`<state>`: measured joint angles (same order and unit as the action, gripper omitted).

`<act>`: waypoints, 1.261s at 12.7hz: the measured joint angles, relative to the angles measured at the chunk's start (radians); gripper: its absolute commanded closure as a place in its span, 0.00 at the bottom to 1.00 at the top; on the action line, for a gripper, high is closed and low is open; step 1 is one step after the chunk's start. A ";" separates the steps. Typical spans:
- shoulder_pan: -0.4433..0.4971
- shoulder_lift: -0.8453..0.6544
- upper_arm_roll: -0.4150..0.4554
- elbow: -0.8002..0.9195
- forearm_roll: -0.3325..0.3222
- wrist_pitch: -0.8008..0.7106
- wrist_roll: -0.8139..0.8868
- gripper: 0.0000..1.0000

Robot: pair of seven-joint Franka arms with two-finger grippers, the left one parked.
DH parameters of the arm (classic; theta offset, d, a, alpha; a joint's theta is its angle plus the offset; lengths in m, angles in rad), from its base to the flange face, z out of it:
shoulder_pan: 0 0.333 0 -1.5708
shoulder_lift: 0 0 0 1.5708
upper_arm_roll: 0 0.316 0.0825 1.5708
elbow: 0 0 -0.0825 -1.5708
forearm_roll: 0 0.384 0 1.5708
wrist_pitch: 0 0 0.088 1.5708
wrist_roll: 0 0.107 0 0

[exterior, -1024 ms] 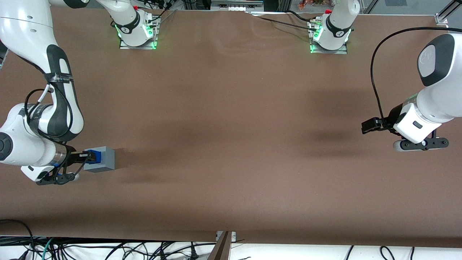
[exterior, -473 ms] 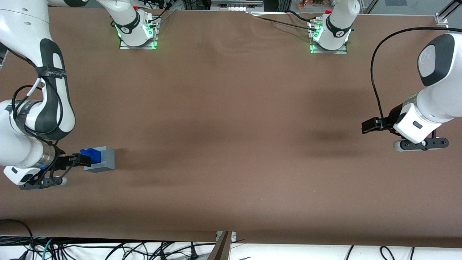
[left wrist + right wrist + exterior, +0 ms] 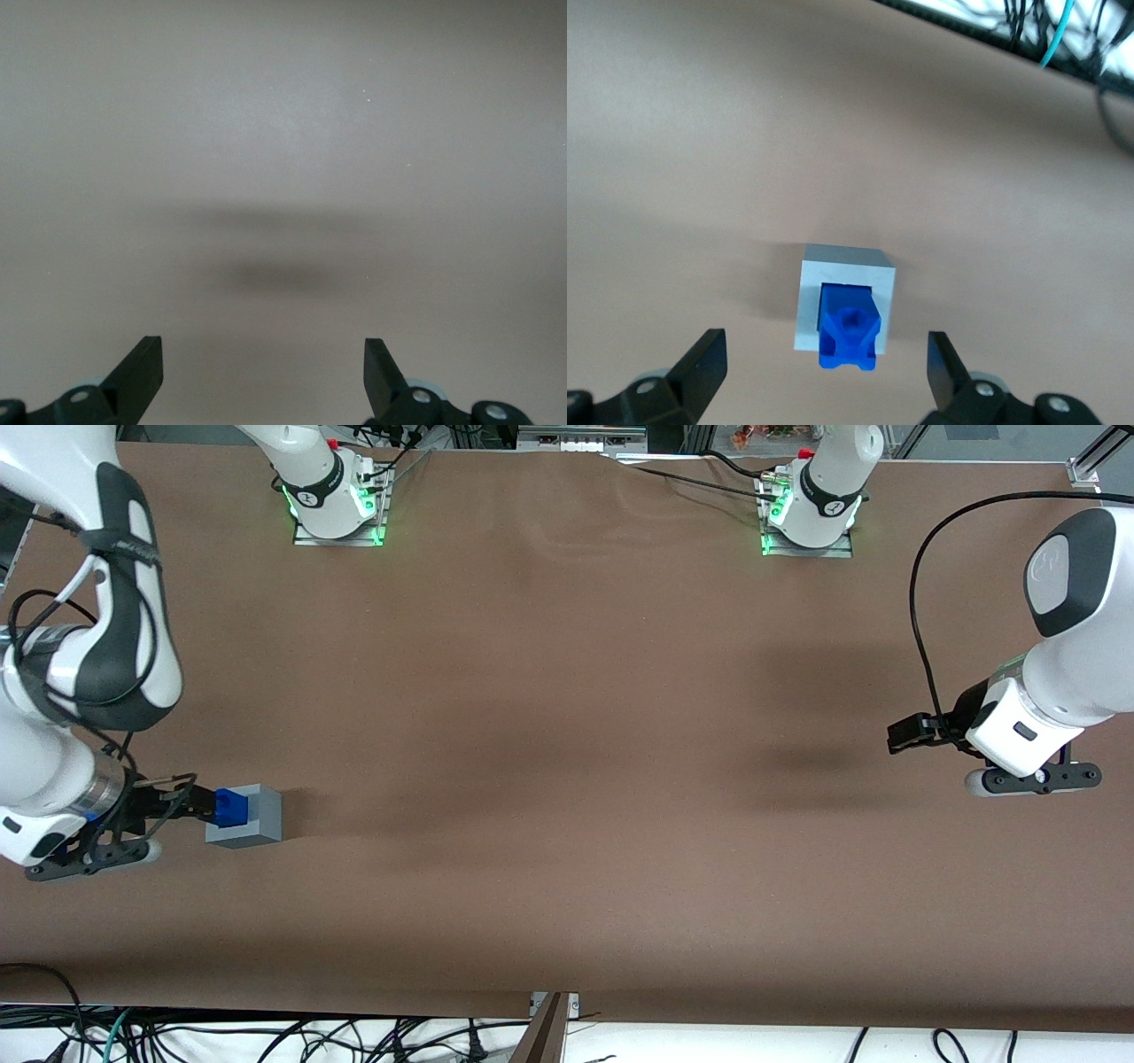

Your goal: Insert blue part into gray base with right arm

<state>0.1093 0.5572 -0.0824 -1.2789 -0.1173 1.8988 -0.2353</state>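
The gray base (image 3: 250,817) sits on the brown table toward the working arm's end. The blue part (image 3: 230,808) sticks out of the recess in the face of the base that is turned toward my gripper. My right gripper (image 3: 182,802) is open and empty, a short way back from the blue part and not touching it. In the right wrist view the blue part (image 3: 849,336) sits in the gray base (image 3: 846,268), and my gripper (image 3: 824,372) has its fingers spread wide on either side, with free space around the part.
Two arm mounts with green lights (image 3: 337,509) (image 3: 808,514) stand at the table's edge farthest from the front camera. Cables (image 3: 266,1036) lie below the table's near edge.
My gripper has let go of the blue part, opened, and drawn back away from the base. The blue part stays in the base's recess; the base has not moved.
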 measured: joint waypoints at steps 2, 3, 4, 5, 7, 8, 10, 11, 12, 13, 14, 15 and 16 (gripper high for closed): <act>0.043 -0.047 0.001 0.013 -0.044 -0.003 0.007 0.00; 0.045 -0.084 0.000 0.016 -0.049 -0.005 0.008 0.00; 0.039 -0.129 -0.001 0.013 -0.049 -0.012 0.008 0.00; 0.028 -0.179 -0.002 0.001 -0.049 -0.024 0.008 0.00; 0.010 -0.291 -0.002 -0.072 -0.047 -0.035 0.008 0.00; 0.000 -0.344 0.002 -0.124 -0.032 -0.045 0.008 0.00; -0.070 -0.424 0.045 -0.227 0.036 -0.065 0.031 0.00; -0.109 -0.449 0.063 -0.262 0.069 -0.086 0.040 0.00; -0.131 -0.463 0.070 -0.282 0.093 -0.106 0.051 0.00; -0.138 -0.469 0.073 -0.294 0.103 -0.119 0.070 0.00; -0.139 -0.471 0.075 -0.304 0.105 -0.124 0.083 0.00; -0.139 -0.468 0.077 -0.312 0.105 -0.124 0.087 0.00; -0.139 -0.461 0.078 -0.315 0.105 -0.124 0.087 0.00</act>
<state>-0.0295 0.0958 -0.0045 -1.5943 -0.0124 1.7751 -0.1482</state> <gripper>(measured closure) 0.000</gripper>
